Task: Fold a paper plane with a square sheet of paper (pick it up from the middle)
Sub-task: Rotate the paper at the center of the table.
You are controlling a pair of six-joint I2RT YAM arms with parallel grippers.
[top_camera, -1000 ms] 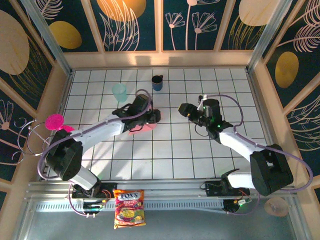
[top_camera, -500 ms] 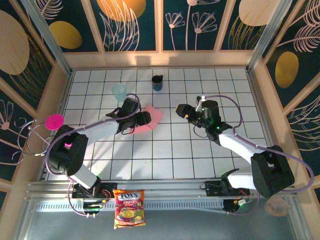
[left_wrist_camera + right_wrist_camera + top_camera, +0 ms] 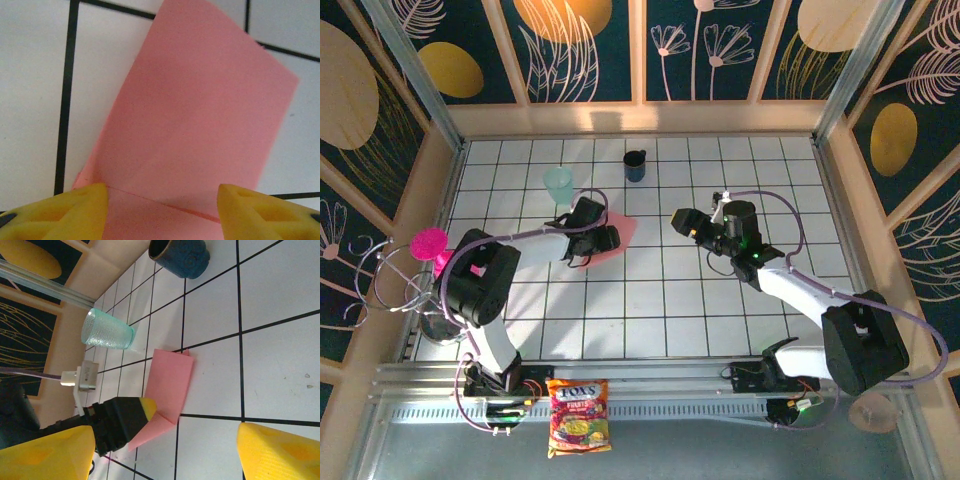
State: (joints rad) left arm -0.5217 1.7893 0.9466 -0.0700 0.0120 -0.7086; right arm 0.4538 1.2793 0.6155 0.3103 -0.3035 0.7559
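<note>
The salmon-pink square sheet of paper point(image 3: 623, 233) lies flat on the tiles, folded into an oblong with a creased flap at one end point(image 3: 200, 125) point(image 3: 171, 380); it does not have the shape of a pointed paper plane. My left gripper point(image 3: 603, 238) is at the paper's left end, open, with its yellow fingers point(image 3: 75, 212) set on either side of the flap's crease and a wide gap between them point(image 3: 162, 202). My right gripper point(image 3: 678, 222) hovers about one tile to the right of the paper, open point(image 3: 167, 440), with nothing in it.
A teal glass point(image 3: 558, 183) point(image 3: 107, 330) stands just behind the left gripper. A dark blue cup point(image 3: 635, 165) point(image 3: 182, 255) is farther back. A magenta goblet point(image 3: 428, 243) hangs on a wire stand at the left wall. A candy bag point(image 3: 578, 415) lies on the near rail.
My left gripper has come down at the paper's left end, shifting slightly left. The folded paper now lies partly under it. My right gripper has barely moved.
</note>
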